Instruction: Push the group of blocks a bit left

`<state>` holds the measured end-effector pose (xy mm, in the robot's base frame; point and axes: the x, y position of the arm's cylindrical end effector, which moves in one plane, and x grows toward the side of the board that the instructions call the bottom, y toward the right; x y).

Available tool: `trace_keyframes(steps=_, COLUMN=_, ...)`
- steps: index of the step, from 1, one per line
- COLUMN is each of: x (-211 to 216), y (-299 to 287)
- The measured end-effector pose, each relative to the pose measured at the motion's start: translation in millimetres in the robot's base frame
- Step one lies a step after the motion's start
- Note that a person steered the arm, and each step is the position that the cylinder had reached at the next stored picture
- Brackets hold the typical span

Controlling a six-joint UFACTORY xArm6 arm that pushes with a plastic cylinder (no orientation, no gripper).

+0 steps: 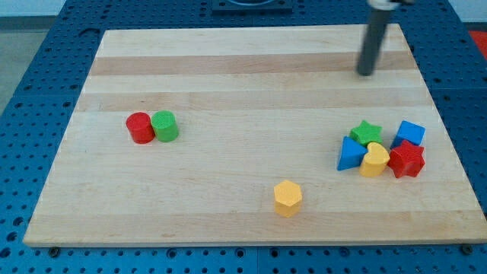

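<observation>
A group of several blocks sits at the view's right: a green star [367,132], a blue cube [410,133], a blue triangle [350,154], a yellow heart [374,160] and a red star [406,159], all close together. My tip [367,73] stands at the view's top right, above the group and apart from it, roughly over the green star. It touches no block.
A red cylinder [139,127] and a green cylinder [164,125] touch side by side at the view's left. A yellow hexagon [288,198] lies near the bottom middle. The wooden board [243,68] lies on a blue perforated table [46,46].
</observation>
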<state>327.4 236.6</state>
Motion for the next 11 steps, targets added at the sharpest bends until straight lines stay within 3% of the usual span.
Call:
trace_keyframes(steps=1, x=24.7, y=85.4)
trace_keyframes(steps=2, x=39.9, y=108.8)
trace_keyframes(steps=3, x=45.5, y=108.8)
trace_keyframes(steps=5, x=101.0, y=108.1)
trace_keyframes(steps=7, x=180.0, y=108.9)
trace_keyframes(steps=8, x=212.7, y=93.1)
trace_keyframes(steps=11, x=197.1, y=-57.6)
